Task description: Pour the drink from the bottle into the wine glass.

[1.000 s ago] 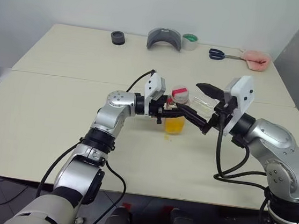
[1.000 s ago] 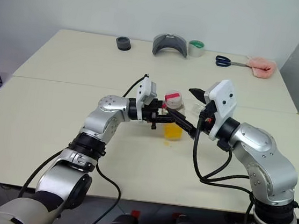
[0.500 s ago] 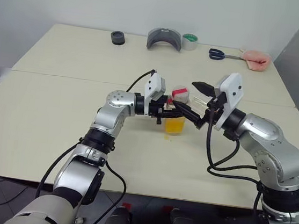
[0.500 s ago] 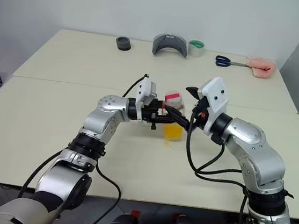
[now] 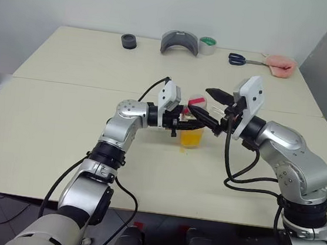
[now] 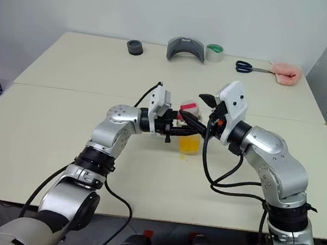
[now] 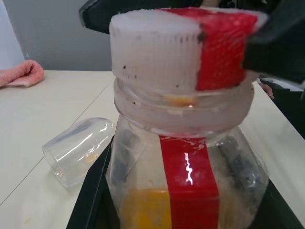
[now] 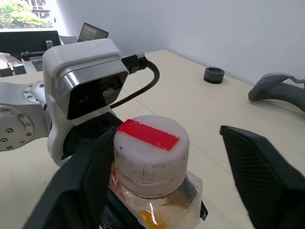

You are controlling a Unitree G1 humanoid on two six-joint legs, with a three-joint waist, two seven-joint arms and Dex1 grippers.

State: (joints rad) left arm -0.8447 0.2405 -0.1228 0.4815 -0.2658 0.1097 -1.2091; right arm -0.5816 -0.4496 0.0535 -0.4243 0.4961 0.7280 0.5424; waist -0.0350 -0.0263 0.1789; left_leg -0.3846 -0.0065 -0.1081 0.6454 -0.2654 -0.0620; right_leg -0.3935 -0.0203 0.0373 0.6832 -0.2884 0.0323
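Near the table's middle, the small clear plastic bottle (image 5: 192,126) with orange drink (image 5: 190,137) stands upright, clamped by the left gripper (image 5: 181,123). Its red-and-white cap (image 8: 150,148) sits between the right gripper's (image 5: 211,106) spread fingers, not yet pinched. The stemmed wine glass (image 7: 78,149) lies toppled beyond.

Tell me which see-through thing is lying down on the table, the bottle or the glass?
The wine glass lies on its side, empty. The bottle stands upright with its cap on.
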